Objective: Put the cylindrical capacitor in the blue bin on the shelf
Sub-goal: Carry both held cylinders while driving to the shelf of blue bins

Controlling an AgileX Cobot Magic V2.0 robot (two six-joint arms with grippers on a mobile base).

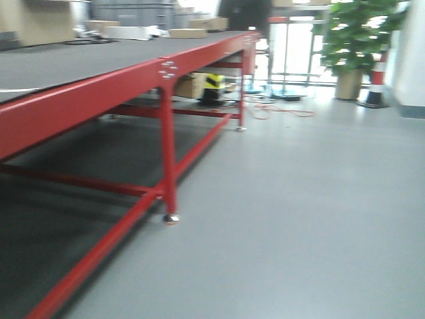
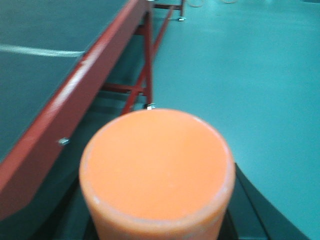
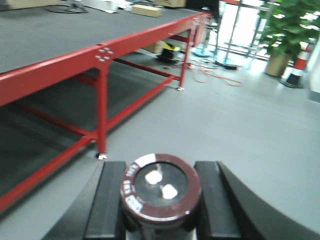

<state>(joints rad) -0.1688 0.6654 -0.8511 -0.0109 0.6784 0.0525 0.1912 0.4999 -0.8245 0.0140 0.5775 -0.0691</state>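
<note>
Grippers both loaded. Right gripper (image 3: 161, 202) is closed narrow on the cylindrical capacitor (image 3: 161, 186), with black fingers (image 3: 107, 200) pressed on both its sides. The capacitor stands upright with its top end to the camera: dark top, brown-red rim, white markings on the left of the rim, two pale terminals. It hangs over grey floor (image 1: 299, 219), off the long front edge of the red bench (image 1: 86, 100) and near one of its legs.

Left gripper (image 2: 157, 220) holds an orange cylinder (image 2: 157, 170), its flat end filling the left wrist view and dark fingers (image 2: 252, 200) showing low at its sides. It is also off the bench's long edge, just beside the red rail. That view is blurred and teal-tinted.

Bench top is dark grey. Flat cardboard boxes (image 1: 187, 32) lie at its far end. A yellow-black item (image 1: 213, 82) sits under the far corner, next to a brown box. An orange cable (image 3: 215, 77) loops on the floor past that corner. Potted plant (image 1: 352, 40) and striped cone (image 1: 376, 80) stand well beyond, by the bright doorway.
</note>
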